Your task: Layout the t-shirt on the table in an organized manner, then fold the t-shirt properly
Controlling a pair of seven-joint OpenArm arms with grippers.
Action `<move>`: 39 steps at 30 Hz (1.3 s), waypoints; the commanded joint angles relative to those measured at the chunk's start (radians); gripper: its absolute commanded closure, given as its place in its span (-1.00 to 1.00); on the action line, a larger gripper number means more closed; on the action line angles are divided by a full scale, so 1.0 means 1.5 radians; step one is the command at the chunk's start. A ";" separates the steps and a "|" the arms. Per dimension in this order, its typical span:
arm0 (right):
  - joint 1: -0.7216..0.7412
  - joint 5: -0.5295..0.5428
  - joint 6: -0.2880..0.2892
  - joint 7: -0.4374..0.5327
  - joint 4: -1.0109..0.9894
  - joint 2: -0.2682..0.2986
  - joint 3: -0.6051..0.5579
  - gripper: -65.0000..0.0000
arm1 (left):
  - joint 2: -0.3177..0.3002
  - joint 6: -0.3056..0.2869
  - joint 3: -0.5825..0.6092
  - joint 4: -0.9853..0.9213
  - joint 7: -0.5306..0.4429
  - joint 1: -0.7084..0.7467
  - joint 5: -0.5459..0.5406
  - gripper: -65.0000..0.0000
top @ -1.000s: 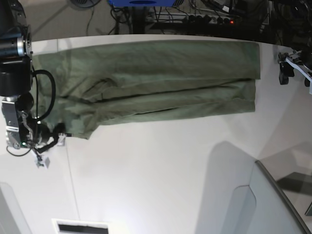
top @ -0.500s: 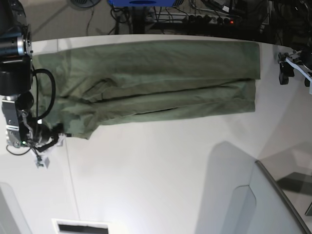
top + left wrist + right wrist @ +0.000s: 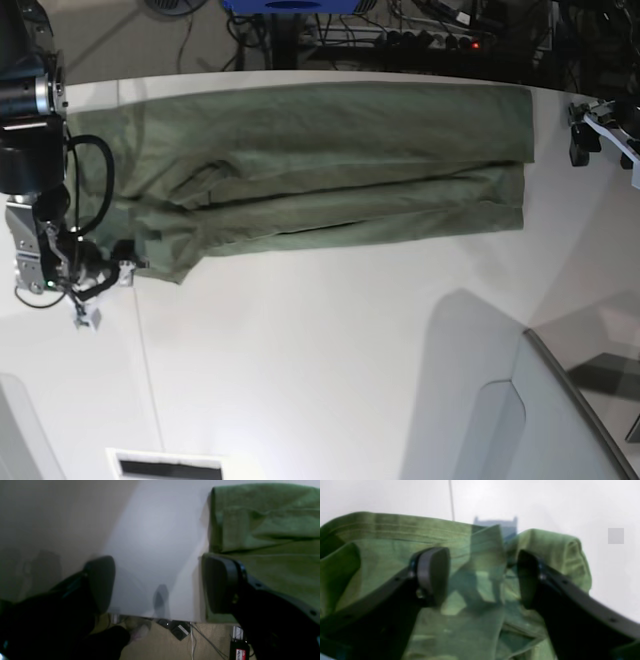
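The right gripper [image 3: 482,580] has its fingers apart, with bunched shirt [image 3: 475,610] between and under them — nothing is pinched. The left gripper [image 3: 157,585] is wide open over bare table [image 3: 155,530], just beside the shirt's edge. The shirt lies folded in a long strip near the table's far edge.

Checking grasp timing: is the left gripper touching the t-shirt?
No. In the left wrist view the left gripper is open, one finger overlapping the t-shirt edge; it is well above the cloth.
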 commanded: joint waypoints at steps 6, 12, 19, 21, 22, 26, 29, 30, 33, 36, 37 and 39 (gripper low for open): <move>0.022 0.000 -0.002 0.003 0.012 0.009 0.001 0.81 | -0.012 0.002 -0.005 0.008 -0.010 0.000 -0.010 -0.64; 0.022 0.000 -0.002 0.003 0.013 0.009 0.000 0.84 | -0.012 0.002 -0.005 0.008 -0.010 -0.001 -0.008 -0.64; -0.002 0.001 -0.002 -0.009 0.074 0.009 0.007 1.00 | -0.012 0.002 -0.005 0.008 -0.010 -0.001 -0.006 -0.64; -0.024 0.001 -0.002 -0.033 0.135 0.009 0.008 1.00 | -0.012 0.002 -0.005 0.008 -0.010 -0.001 -0.006 -0.64; -0.036 0.002 -0.002 -0.049 0.163 0.009 0.009 1.00 | -0.012 0.002 -0.005 0.008 -0.010 -0.001 -0.006 -0.64; -0.092 0.003 -0.002 -0.119 0.268 0.001 0.071 1.00 | -0.012 0.002 -0.005 0.008 -0.010 -0.001 -0.006 -0.64; -0.143 0.002 -0.002 -0.158 0.349 -0.021 0.119 1.00 | -0.012 0.002 -0.005 0.007 -0.010 -0.001 -0.006 -0.64; -0.157 0.002 -0.001 -0.169 0.371 -0.021 0.127 1.00 | -0.012 0.002 -0.005 0.007 -0.010 -0.001 -0.006 -0.64; -0.202 0.004 0.000 -0.207 0.425 -0.024 0.149 1.00 | -0.013 0.002 -0.005 0.007 -0.010 -0.001 -0.006 -0.64; -0.238 0.005 0.000 -0.216 0.444 -0.040 0.167 1.00 | -0.015 0.002 -0.004 0.007 -0.010 -0.007 -0.006 -0.64; -0.247 0.005 0.000 -0.217 0.444 -0.046 0.182 1.00 | -0.015 0.002 0.001 0.006 -0.010 -0.014 -0.005 -0.64; -0.260 0.005 0.001 -0.217 0.444 -0.053 0.200 1.00 | -0.015 0.002 0.020 -0.001 -0.010 -0.019 0.007 -0.64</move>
